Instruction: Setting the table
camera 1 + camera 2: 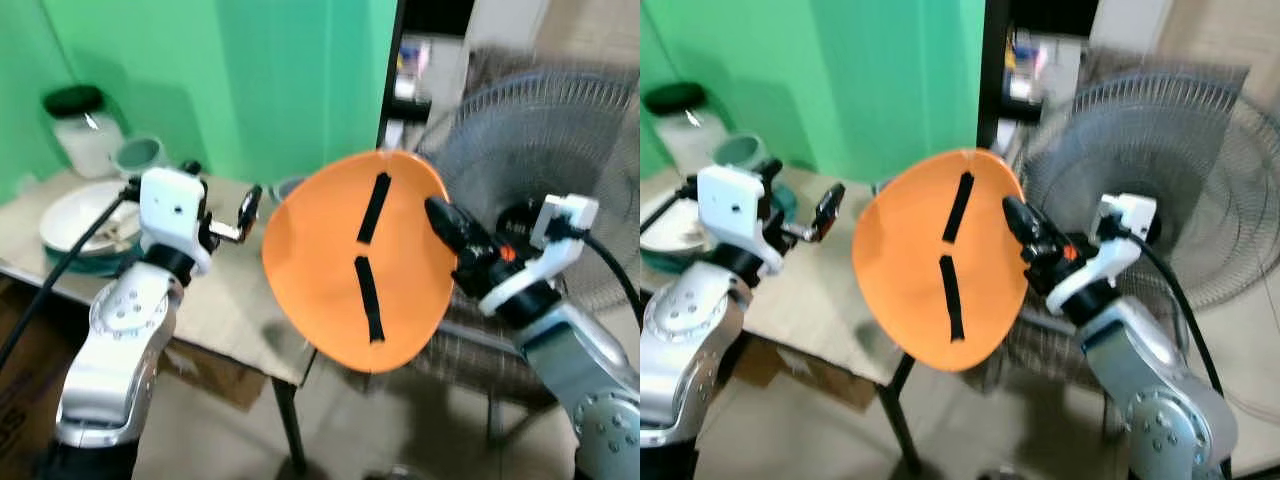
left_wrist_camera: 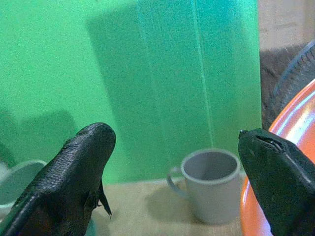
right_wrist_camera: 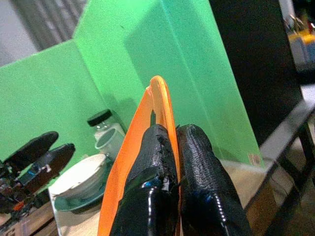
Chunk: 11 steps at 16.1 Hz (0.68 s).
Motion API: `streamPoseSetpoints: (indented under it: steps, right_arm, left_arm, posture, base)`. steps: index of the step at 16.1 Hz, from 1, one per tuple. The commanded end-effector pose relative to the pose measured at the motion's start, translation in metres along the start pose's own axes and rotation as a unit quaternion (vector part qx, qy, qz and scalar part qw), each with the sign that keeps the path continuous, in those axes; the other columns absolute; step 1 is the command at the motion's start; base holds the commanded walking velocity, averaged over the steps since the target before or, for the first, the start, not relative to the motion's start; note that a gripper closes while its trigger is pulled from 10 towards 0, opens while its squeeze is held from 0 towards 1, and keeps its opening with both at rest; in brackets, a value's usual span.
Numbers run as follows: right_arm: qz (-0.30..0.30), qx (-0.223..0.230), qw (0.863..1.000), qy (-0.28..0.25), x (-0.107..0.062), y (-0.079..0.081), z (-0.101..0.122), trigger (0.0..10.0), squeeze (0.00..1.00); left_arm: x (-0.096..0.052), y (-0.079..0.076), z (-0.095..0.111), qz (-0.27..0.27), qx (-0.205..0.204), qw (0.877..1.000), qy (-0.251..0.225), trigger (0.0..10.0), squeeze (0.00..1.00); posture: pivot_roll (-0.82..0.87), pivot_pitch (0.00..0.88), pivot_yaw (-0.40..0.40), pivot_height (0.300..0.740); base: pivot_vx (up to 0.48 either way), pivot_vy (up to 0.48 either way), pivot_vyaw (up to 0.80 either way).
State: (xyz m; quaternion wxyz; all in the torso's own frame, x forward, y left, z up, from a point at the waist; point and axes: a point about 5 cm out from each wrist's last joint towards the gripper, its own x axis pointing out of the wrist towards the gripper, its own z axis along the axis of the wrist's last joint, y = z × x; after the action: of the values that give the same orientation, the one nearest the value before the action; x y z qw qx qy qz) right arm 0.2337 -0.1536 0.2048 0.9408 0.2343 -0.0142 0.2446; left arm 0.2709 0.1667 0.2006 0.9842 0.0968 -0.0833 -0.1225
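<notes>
Now right end effector (image 1: pixel 440 215) gripping orange plate (image 1: pixel 340 270)

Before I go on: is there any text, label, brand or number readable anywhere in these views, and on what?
No text can be read.
Round orange plate, held by the right gripper: two black strips, no lettering.
Small pale sticker on the tan tabletop: too small to read.
Dark shelf items: too blurred to read.
</notes>
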Motion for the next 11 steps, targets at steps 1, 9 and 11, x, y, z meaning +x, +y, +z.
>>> streamPoseSetpoints:
  steps: [1,9,11]
  right_arm:
    - [-0.001,-0.008,1.0,-0.023,-0.0006,0.0009,0.0072,10.0,0.0]
    - [-0.002,-0.009,0.999,-0.033,-0.0001,0.0019,0.009,10.0,0.0]
    - [-0.004,-0.008,0.999,-0.037,-0.0001,0.002,0.01,10.0,0.0]
  left_arm:
    - [0.0009,0.0003,0.0008,-0.001,0.003,1.0,0.0,10.0,0.0]
    - [0.0032,-0.0009,0.0003,-0.006,0.005,1.0,0.0,10.0,0.0]
    - [0.0032,-0.0007,0.0001,-0.007,0.006,1.0,0.0,10.0,0.0]
  posture:
    - [0.07,0.0,0.033,0.74]
    - [0.06,0.0,0.038,0.74]
    - [0.06,0.0,0.036,0.74]
  base:
    - [0.0,0.0,0.0]
    - [0.0,0.0,-0.53]
    - [0.0,0.0,-0.8]
